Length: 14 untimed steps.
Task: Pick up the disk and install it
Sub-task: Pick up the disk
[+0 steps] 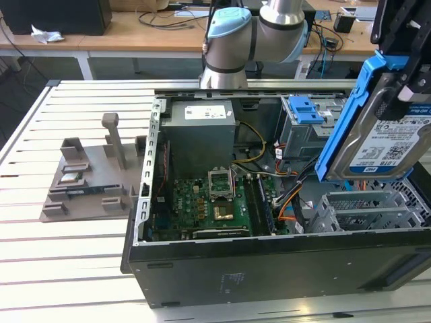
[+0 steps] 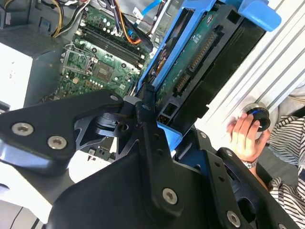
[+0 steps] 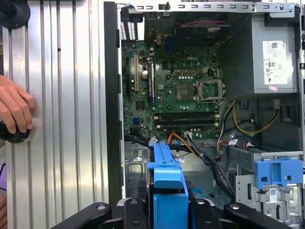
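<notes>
The disk [image 1: 380,138], clamped in the end effector [image 3: 167,206], hangs tilted above the drive cage [image 1: 367,208], off its edges.

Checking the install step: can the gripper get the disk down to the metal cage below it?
Probably yes: the gripper, shut on the disk, hangs over the metal cage; cables lie beside it, not across.

There is one open black metal computer box [image 1: 269,269], one flat green board [image 1: 202,202], one big grey metal box with a white sticker [image 1: 202,145], one blue plastic latch [image 1: 304,109], one flat silver metal disk with a blue plastic edge [image 1: 387,138] and one grey plastic stand [image 1: 81,195].
</notes>
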Available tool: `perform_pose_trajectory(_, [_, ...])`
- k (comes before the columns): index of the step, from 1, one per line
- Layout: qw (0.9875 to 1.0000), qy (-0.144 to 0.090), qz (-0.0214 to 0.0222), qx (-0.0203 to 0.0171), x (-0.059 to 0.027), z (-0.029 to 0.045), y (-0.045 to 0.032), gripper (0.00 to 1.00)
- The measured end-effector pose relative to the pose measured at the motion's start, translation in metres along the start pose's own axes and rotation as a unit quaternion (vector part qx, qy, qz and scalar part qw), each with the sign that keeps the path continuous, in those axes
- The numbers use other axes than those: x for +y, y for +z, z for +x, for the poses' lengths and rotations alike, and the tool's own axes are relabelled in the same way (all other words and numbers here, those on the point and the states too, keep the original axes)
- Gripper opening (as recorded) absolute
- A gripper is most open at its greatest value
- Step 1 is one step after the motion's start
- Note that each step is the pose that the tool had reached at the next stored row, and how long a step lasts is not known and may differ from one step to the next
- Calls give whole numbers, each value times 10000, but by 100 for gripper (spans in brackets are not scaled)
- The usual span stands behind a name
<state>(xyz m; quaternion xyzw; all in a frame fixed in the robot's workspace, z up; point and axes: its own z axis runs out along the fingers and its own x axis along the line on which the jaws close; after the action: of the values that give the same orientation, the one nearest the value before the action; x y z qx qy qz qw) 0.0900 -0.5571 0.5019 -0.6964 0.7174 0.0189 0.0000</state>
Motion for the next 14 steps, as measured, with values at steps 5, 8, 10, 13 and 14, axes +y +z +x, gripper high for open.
perform_pose_trajectory(5, [10000, 1, 0, 18, -84, -8, 12, 36])
perform_pose_trajectory(8, [10000, 0, 0, 21, -112, -9, 21, 36])
perform_pose_trajectory(10, [10000, 1, 0, 23, -129, -10, 29, 36])
perform_pose_trajectory(13, [10000, 1, 0, 28, -159, -11, 56, 36])
perform_pose_trajectory(14, [10000, 1, 0, 28, -164, -11, 65, 36])
